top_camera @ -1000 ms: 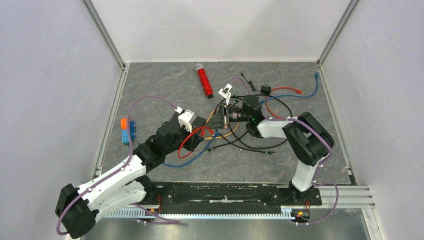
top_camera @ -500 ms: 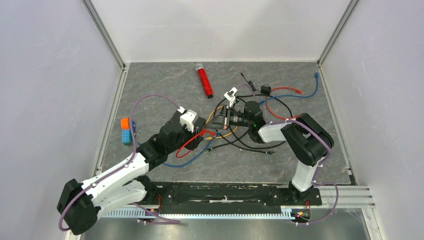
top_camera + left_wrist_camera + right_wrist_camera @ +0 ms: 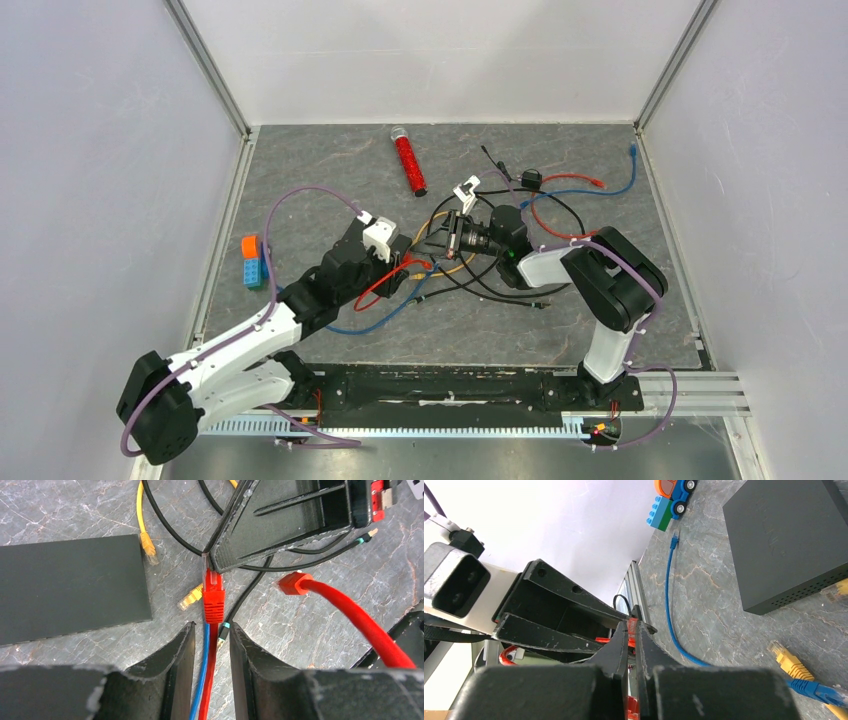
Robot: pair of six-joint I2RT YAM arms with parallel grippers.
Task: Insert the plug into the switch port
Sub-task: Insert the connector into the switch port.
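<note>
My right gripper (image 3: 632,625) is shut on a red plug (image 3: 213,592). In the left wrist view its black fingers (image 3: 280,525) pinch the plug's clear tip well above the mat. The red cable runs back from this plug between the pads of my left gripper (image 3: 211,626), which is open, with a blue cable beside it. The flat black switch box (image 3: 70,587) lies left of the plug and also shows in the right wrist view (image 3: 789,535). Its port row is not visible. In the top view both grippers meet mid-table (image 3: 420,258).
A second red plug (image 3: 295,582) lies right of the held one. Yellow plugs (image 3: 147,544), black cables (image 3: 175,527) and a blue cable (image 3: 671,605) cross the mat. A red tube (image 3: 408,163) and a toy block car (image 3: 250,260) lie around.
My right gripper has shifted slightly toward the near side with the plug. My left arm has barely moved.
</note>
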